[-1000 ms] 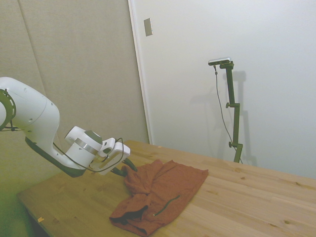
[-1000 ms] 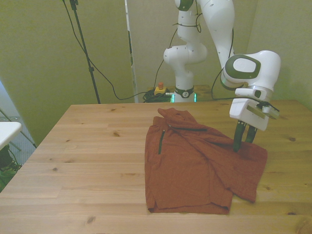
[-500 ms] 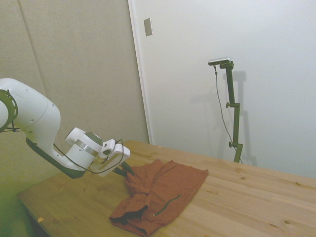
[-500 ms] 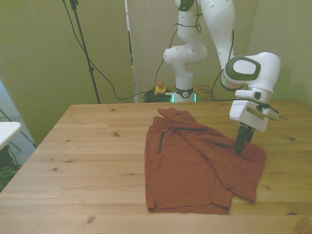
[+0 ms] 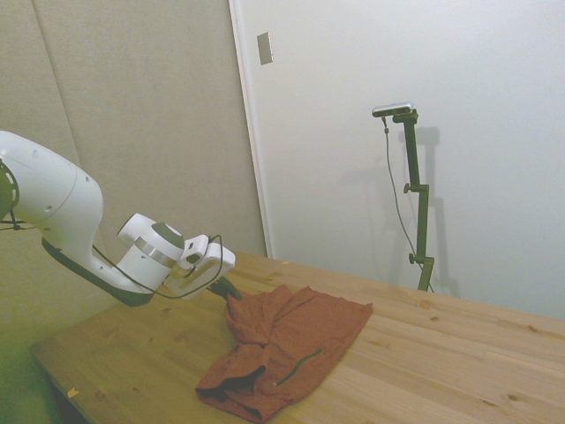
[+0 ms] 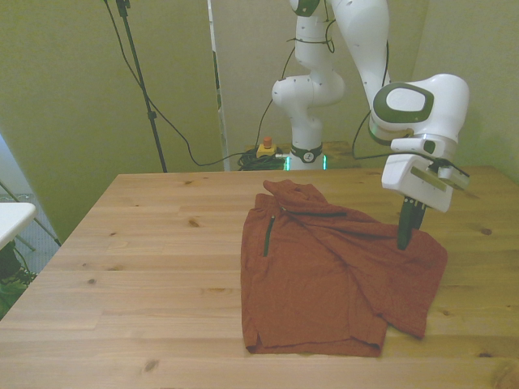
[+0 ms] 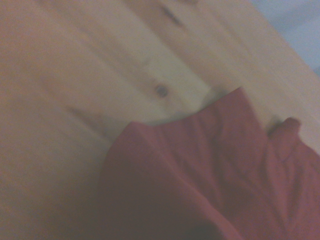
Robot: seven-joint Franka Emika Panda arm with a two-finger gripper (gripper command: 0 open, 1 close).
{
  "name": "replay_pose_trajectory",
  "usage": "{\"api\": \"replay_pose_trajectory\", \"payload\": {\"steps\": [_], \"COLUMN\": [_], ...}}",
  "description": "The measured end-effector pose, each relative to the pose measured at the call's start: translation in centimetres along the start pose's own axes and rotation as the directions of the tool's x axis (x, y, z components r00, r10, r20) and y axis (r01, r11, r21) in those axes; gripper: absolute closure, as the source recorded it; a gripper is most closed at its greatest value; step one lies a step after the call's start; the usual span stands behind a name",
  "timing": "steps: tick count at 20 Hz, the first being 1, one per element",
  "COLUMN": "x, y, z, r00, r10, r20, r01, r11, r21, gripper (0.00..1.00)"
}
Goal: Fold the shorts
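Note:
The rust-brown shorts [image 6: 324, 275] lie spread on the wooden table [image 6: 146, 267], with dark slit pockets near the waist. My gripper [image 6: 405, 241] is shut on the cloth at the corner on the front view's right, where the fabric peaks up slightly. In the side view the shorts [image 5: 287, 344] lie rumpled and the gripper [image 5: 231, 294] pinches their far left corner. Blurred in the wrist view, the shorts [image 7: 200, 170] show a raised fold over bare wood.
The table's near edge [image 6: 243, 381] lies out of view below the shorts' hem. A doorway and cables stand behind the table, with a red-and-yellow button box [image 6: 265, 149] on a wooden surface beyond the far edge.
The fingers have closed on the shorts' corner and lifted it slightly, drawing that corner toward the front view's right.

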State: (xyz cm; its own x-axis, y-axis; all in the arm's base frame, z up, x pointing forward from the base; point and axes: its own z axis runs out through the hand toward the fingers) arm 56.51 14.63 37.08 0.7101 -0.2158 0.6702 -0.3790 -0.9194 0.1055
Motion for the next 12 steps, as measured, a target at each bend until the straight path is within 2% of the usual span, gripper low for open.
{"api": "replay_pose_trajectory", "payload": {"steps": [4, 12], "x": [4.8, 11.2], "y": [2.8, 9.8], "z": [-1.3, -0.7], "r00": [0.998, 0.989], "r10": [0.056, 0.150], "r20": [-0.015, -0.007], "r01": [-0.056, -0.150], "r11": [0.998, 0.988], "r21": [0.000, -0.039], "gripper": [1.00, 1.00]}}
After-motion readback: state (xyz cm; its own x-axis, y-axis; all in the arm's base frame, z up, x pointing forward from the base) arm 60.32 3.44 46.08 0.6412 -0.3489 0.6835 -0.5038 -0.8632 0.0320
